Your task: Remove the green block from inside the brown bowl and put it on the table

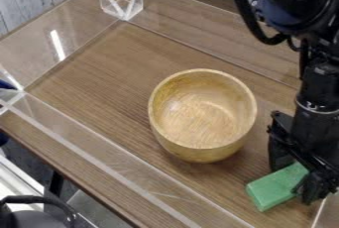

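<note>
Green flat rectangular block [281, 186] flat on wood-grain table [106, 73] beside round wooden bowl [203, 114]; black gripper [299, 169] spread, gripping nothing—best lifted straight up.

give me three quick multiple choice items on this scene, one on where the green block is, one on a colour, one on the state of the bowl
1. Where does the green block lie?
A. inside the brown bowl
B. on the table beside the bowl, under the pincer
C. on the bowl's rim

2. What colour is the bowl?
A. light brown
B. white
C. blue

3. What is the state of the bowl?
A. tipped on its side
B. upright with a block in it
C. upright and empty

Answers:
1 B: the block rests on the table to the right of the bowl, below the pincer.
2 A: its wood grain is pale brown.
3 C: the rim faces up and the inside is bare.
</note>
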Controlling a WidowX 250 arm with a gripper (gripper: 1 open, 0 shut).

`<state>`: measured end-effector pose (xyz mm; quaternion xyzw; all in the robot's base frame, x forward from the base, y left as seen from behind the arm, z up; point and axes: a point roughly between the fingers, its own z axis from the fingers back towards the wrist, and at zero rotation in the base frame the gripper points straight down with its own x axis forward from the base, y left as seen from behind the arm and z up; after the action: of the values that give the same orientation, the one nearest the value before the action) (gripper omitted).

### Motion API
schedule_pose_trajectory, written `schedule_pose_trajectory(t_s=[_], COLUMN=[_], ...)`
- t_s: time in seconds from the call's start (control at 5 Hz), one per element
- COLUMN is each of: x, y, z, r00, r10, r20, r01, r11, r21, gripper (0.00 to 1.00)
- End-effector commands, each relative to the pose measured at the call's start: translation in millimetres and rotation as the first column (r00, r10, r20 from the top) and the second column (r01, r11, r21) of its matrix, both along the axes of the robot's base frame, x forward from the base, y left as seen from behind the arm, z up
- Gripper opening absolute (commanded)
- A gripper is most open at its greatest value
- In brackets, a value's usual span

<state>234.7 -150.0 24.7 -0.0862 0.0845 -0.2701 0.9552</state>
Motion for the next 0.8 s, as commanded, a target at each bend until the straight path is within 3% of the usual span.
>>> schedule_pose_trajectory(t_s=[0.0,0.6], x=[5.6,8.1], y=[0.2,5.8], z=[20.9,62.6], r00=[0.998,0.988], r10=[0.015,0.032], r20=[0.056,0.151], r01=[-0.014,-0.033], r11=[1.0,0.999], r21=[-0.012,0.002], gripper=[1.0,1.0])
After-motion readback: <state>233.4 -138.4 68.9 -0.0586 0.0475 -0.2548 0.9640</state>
